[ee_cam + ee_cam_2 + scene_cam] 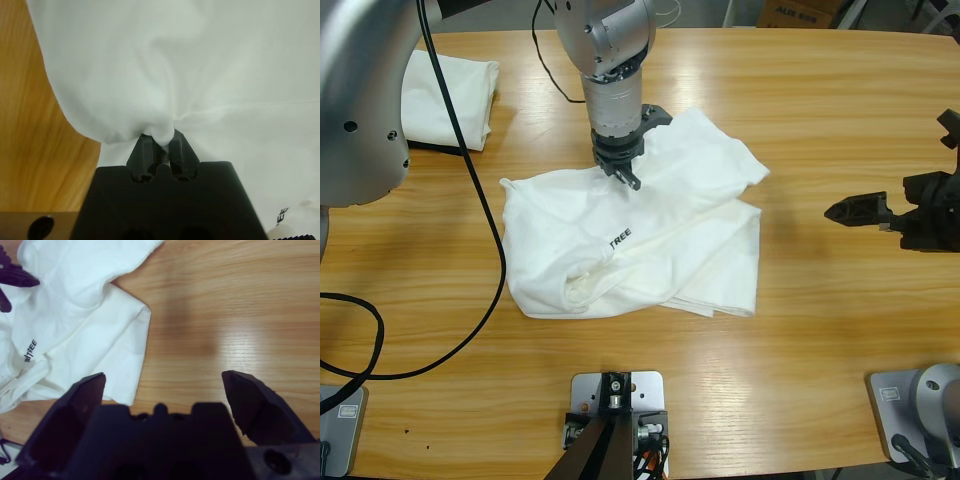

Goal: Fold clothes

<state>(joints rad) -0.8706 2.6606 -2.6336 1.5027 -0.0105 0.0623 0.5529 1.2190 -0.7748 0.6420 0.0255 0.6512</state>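
My left gripper point(632, 180) is pinched tight on a fold of the crumpled white T-shirt point(650, 250) spread mid-table point(820, 120). My right gripper point(845, 211) hangs jaws wide apart, holding nothing, well clear. I see a folded shirt point(445, 95) at the far corner.

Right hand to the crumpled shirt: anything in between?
Nothing visible. Only bare wooden table lies between the open right hand and the crumpled white cotton T-shirt. The left hand is shut on its far side.
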